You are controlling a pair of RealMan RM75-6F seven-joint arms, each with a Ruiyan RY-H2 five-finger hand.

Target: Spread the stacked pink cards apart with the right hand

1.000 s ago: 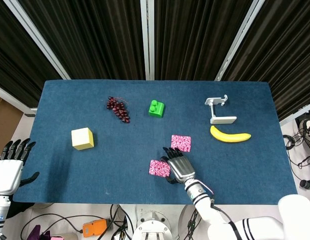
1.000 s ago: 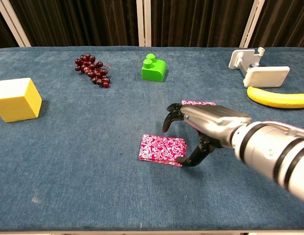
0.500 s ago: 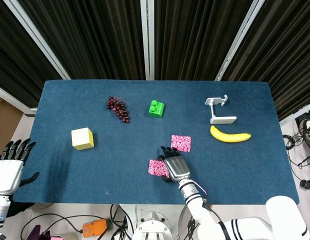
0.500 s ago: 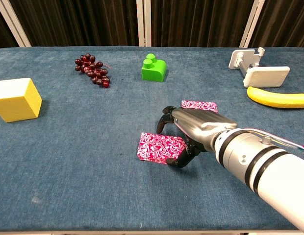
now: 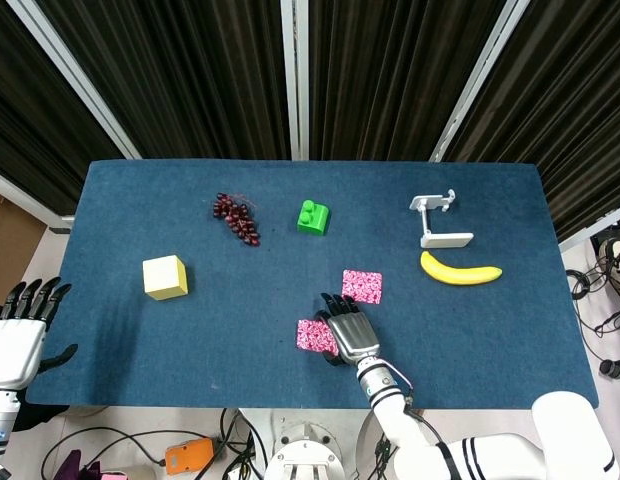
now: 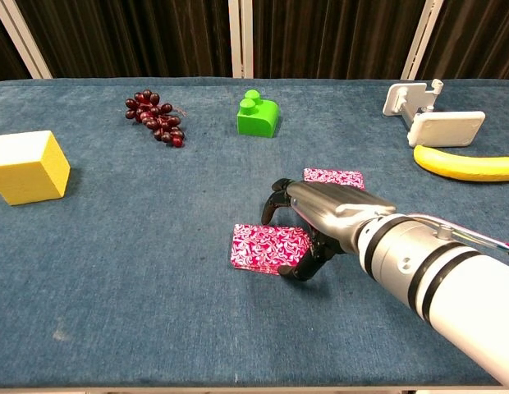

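Your right hand (image 6: pixel 320 220) is arching over the stack (image 6: pixel 269 248), thumb touching its edge; the head view is hiding that contact. A lone card (image 6: pixel 333 176) is lying just behind.

The cards (image 6: pixel 269 247) are pink with a white swirl print — floral, perhaps. Yellow cube (image 6: pixel 28 167) and banana (image 6: pixel 468 165), green block (image 6: pixel 258 115), dark-red grapes (image 6: pixel 158 120), blue table (image 6: pixel 139 271).

Pink cards lie on the worktop: a small stack near the front, another card (image 6: pixel 333 177) behind it. There is one yellow block (image 6: pixel 27 167), one bunch of grapes (image 6: pixel 155 119), one green brick (image 6: pixel 257 114), one banana (image 6: pixel 466 165), one white phone stand (image 6: pixel 428 115).
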